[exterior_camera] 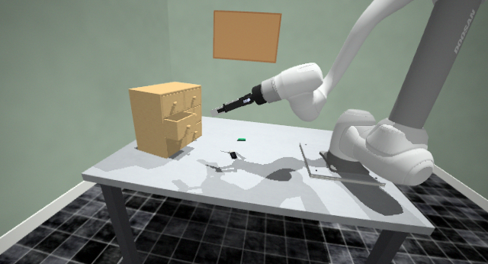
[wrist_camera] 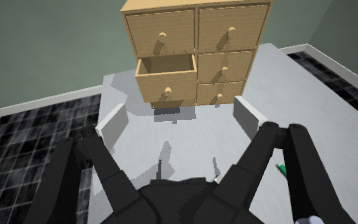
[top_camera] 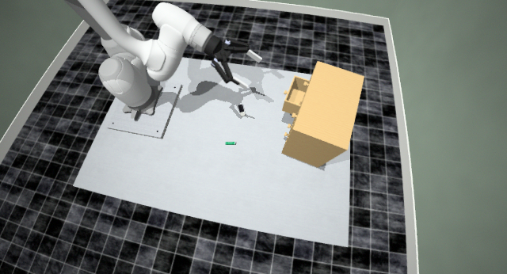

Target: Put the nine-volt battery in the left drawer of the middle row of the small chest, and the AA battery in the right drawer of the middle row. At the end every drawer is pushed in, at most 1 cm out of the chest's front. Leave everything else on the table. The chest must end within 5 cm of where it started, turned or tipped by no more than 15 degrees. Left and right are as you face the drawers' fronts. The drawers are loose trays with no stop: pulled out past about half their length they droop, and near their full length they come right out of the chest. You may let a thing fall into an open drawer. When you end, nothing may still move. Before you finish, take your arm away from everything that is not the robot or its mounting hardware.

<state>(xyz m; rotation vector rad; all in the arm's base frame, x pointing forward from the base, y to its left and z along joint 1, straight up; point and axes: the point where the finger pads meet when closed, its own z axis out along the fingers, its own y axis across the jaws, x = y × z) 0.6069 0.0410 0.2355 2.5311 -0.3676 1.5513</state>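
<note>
The chest (top_camera: 333,108) (exterior_camera: 149,119) stands upright. Its left middle drawer (top_camera: 297,95) (exterior_camera: 177,130) (wrist_camera: 166,85) is pulled partly out and looks level; the rear of its inside is hidden. The right middle drawer (wrist_camera: 211,65) is in. The green AA battery (top_camera: 230,143) (exterior_camera: 241,140) (wrist_camera: 283,170) lies on the table. No nine-volt battery can be made out for certain; whether one lies in the drawer's hidden rear I cannot tell. My gripper (top_camera: 249,70) (exterior_camera: 218,112) (wrist_camera: 179,109) is open and empty, above the table, in front of the open drawer and apart from it.
A small black-and-white block (top_camera: 242,109) (exterior_camera: 233,155) lies on the table (top_camera: 190,167) (exterior_camera: 267,195), between the robot's base and the chest. The chest's top and bottom drawers look pushed in. The base plate (top_camera: 135,131) is at the table's other end.
</note>
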